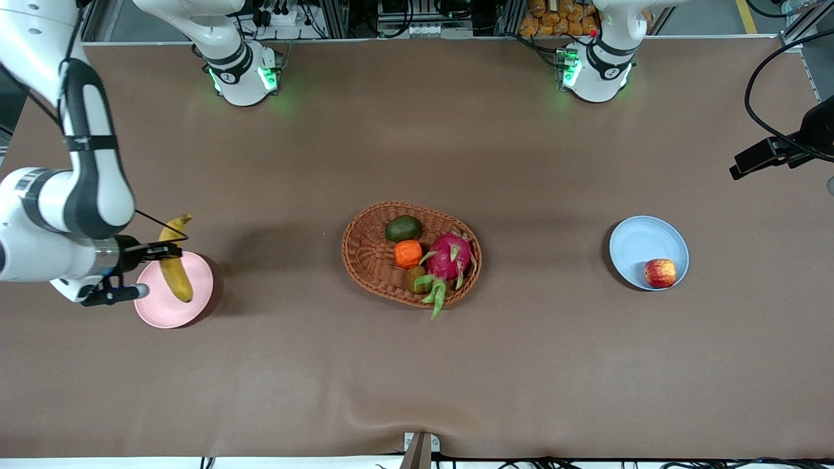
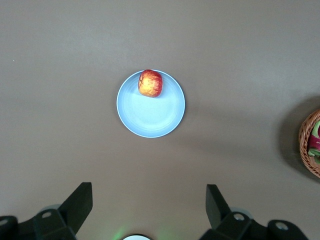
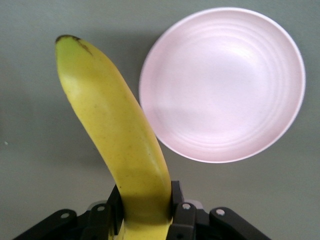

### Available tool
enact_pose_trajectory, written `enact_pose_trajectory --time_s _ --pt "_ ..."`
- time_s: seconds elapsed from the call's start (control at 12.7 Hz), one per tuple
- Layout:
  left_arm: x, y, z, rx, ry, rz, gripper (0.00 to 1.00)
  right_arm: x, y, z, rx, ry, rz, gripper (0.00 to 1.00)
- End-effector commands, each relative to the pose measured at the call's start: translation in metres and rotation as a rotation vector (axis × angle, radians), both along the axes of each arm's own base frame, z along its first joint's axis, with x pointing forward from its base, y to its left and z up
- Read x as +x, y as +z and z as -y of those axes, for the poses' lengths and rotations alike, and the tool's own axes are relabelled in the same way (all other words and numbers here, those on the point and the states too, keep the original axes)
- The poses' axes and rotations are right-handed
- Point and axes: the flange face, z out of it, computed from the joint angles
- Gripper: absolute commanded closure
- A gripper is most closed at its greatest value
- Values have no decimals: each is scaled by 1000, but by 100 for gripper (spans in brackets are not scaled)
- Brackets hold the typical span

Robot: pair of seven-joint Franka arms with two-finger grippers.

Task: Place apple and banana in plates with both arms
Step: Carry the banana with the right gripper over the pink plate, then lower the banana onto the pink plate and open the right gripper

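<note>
The right end effector (image 3: 145, 210) pinches the banana (image 3: 117, 135), hiding its lower end, while the left end effector (image 2: 150, 205), cut off, stands spread.

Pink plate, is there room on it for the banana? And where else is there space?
Yes: the round pale pink plate is bare, and the right gripper holds the long yellow banana above it. The round pale blue plate is mostly free, with the small red apple at its rim. The oval brown wicker basket is crowded with fruit. Brown table lies bare between basket and plates.
</note>
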Motion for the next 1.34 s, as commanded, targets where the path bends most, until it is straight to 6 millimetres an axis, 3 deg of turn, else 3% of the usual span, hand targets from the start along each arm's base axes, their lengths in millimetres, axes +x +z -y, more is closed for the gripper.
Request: enact_pose_trajectory --time_s 0.0,0.31,0.71,0.79,0.86,0.94,1.26 --pt "-2 1 -2 -14 3 9 0 6 -24 23 15 57 39 100" --pt "-3 0 -9 -14 11 6 0 10 -72 53 30 114 85 100" --pt "-3 0 -9 -14 11 6 0 17 -75 50 25 140 115 98" --pt "-4 0 -9 -14 11 6 0 18 -73 49 24 141 117 78" --pt "-4 0 -9 -14 11 6 0 18 -73 52 36 123 121 6" --pt "-4 0 -9 -14 11 6 0 17 -72 53 61 98 127 0" --pt "-4 -1 -9 -14 11 3 0 23 -52 43 68 110 142 0"
